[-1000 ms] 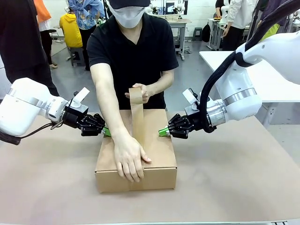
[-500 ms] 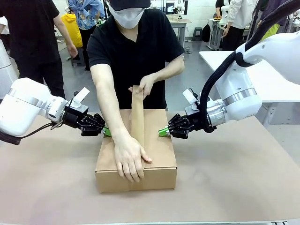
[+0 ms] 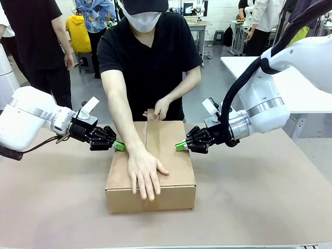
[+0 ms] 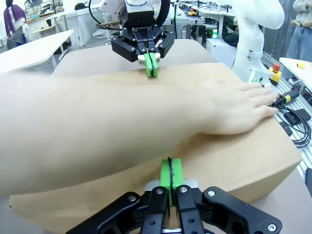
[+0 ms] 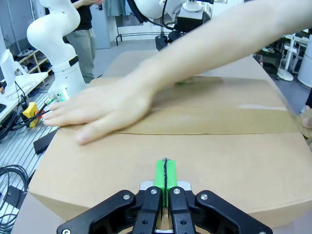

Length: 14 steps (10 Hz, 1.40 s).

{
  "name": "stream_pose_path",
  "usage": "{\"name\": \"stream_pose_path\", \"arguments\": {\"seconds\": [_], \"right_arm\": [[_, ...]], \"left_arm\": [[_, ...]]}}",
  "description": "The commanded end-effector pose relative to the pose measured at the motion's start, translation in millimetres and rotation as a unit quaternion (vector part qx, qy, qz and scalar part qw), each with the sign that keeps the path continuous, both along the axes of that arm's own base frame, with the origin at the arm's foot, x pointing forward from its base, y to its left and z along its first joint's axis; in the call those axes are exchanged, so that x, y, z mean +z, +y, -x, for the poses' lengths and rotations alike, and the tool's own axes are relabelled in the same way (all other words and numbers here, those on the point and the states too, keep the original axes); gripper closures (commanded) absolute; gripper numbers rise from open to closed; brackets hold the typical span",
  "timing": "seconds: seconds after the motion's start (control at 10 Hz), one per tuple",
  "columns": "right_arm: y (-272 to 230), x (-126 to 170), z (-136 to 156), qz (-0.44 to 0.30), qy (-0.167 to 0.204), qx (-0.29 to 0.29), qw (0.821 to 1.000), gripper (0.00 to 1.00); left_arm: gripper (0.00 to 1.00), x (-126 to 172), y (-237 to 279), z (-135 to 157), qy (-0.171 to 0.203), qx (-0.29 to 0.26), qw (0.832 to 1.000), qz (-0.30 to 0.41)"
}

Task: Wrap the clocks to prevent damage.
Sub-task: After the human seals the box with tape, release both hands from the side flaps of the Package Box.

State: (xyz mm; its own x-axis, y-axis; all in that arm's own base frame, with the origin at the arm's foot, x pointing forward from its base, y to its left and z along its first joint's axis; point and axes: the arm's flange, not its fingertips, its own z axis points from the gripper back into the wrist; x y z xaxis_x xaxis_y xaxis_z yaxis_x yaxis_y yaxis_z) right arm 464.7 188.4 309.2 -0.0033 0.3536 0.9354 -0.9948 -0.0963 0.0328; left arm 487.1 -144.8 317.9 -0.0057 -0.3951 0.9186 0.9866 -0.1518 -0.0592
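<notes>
The clocks are out of view. A closed cardboard box (image 3: 176, 171) sits mid-table. A strip of brown tape (image 3: 153, 136) runs along its top seam. The person presses one hand (image 3: 145, 174) flat on the lid near the front, while the other hand (image 3: 160, 109) holds the tape at the far edge. My left gripper (image 3: 119, 146) is shut, green pads touching the box's left top edge (image 4: 204, 161). My right gripper (image 3: 180, 147) is shut against the right top edge (image 5: 204, 156). Each wrist view has its own shut pads (image 4: 170, 175) (image 5: 165, 174) at the box.
Brown paper covers the table (image 3: 259, 197). A white table (image 3: 301, 88) stands back right, and people stand behind the person. Cables and a yellow stop button (image 5: 30, 108) lie beyond the box's front end.
The person's far hand has brought the raised tape strip down flat onto the lid at the far edge. Both grippers have stayed put.
</notes>
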Motion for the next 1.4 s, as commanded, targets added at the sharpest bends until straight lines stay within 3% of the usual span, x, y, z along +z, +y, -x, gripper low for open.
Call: {"name": "stream_pose_path", "arguments": {"seconds": [0.0, 1.3], "right_arm": [[0.8, -1.8, 0.4, 0.000, 0.001, -0.007, 1.000, 0.99], [0.8, -1.8, 0.4, 0.000, 0.001, -0.007, 1.000, 0.99]], "left_arm": [[1.00, -0.6, -0.7, -0.2, -0.001, 0.001, 1.000, -0.001], [1.00, -0.6, -0.7, -0.2, -0.001, 0.001, 1.000, -0.001]]}}
